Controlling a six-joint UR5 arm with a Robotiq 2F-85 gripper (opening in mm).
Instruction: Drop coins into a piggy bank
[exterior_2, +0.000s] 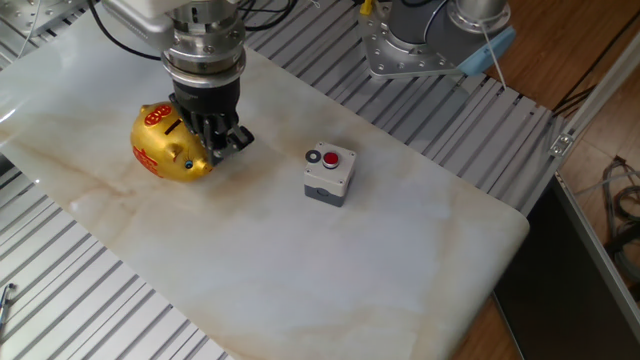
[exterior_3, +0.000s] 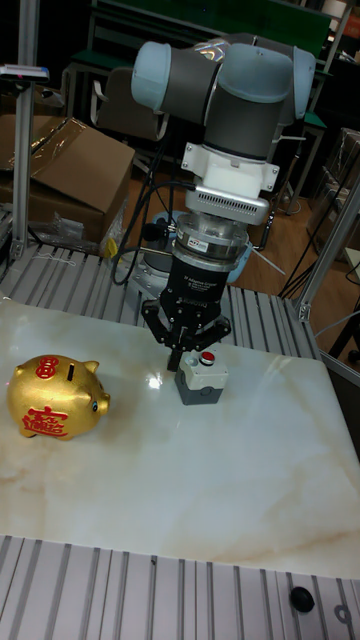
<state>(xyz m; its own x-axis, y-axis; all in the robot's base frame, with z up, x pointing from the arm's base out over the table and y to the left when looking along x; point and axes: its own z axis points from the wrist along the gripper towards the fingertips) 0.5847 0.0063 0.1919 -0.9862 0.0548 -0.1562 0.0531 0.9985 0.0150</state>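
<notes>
A: On the marble table (exterior_2: 400, 260), what stands nearest the piggy bank (exterior_2: 172, 145)?
B: The grey button box; the gripper (exterior_2: 232, 140) hangs high above the table, clear of the bank, fingers drawn together.
A: And the coin (exterior_2: 314, 156)?
B: Well apart from the bank, beyond the gripper, atop the grey box (exterior_2: 328, 180), on the bank-facing side of the red button (exterior_2: 333, 157)

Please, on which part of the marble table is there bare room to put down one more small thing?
The marble table is bare in its near half, in front of the piggy bank and the grey button box, and toward its right corner. It is crowded at the back left, where the bank stands.
</notes>
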